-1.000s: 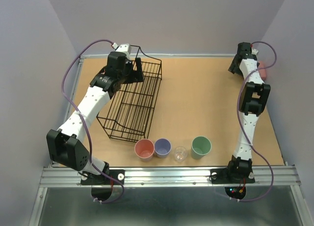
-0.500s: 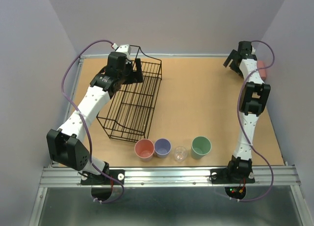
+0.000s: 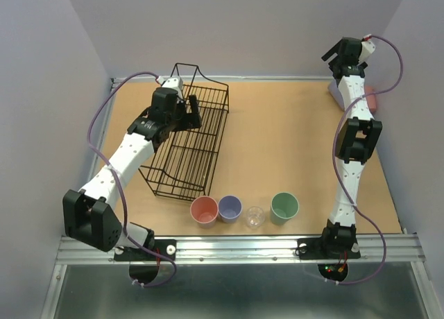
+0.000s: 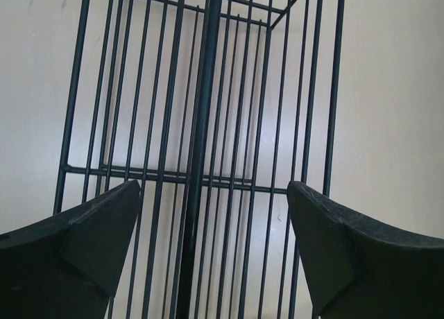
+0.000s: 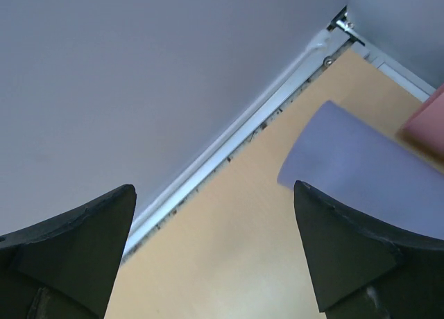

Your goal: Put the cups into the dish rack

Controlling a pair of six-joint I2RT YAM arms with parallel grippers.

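The black wire dish rack (image 3: pixel 186 140) stands on the left half of the table, looped end at the back. My left gripper (image 3: pixel 193 113) is open over the middle of its far half. In the left wrist view (image 4: pixel 211 222) the rack's bars (image 4: pixel 201 125) run between the spread jaws, untouched. Four cups stand in a row at the front: salmon-pink (image 3: pixel 205 210), lavender (image 3: pixel 229 208), clear (image 3: pixel 254 216) and mint green (image 3: pixel 284 207). My right gripper (image 3: pixel 331 53) is open and raised at the back right corner. Below it lie a lavender cup (image 5: pixel 347 159) and a pink cup (image 5: pixel 427 121).
The grey back wall and the table's metal back rail (image 5: pixel 229 152) are close to the right gripper. The right wall stands just beyond the pink cup (image 3: pixel 371 97). Bare tabletop (image 3: pixel 284 139) lies between the rack and the right arm.
My right gripper has risen and swung up toward the back wall. My left gripper has drawn back a little toward me along the rack, uncovering its looped end. The cups have not moved.
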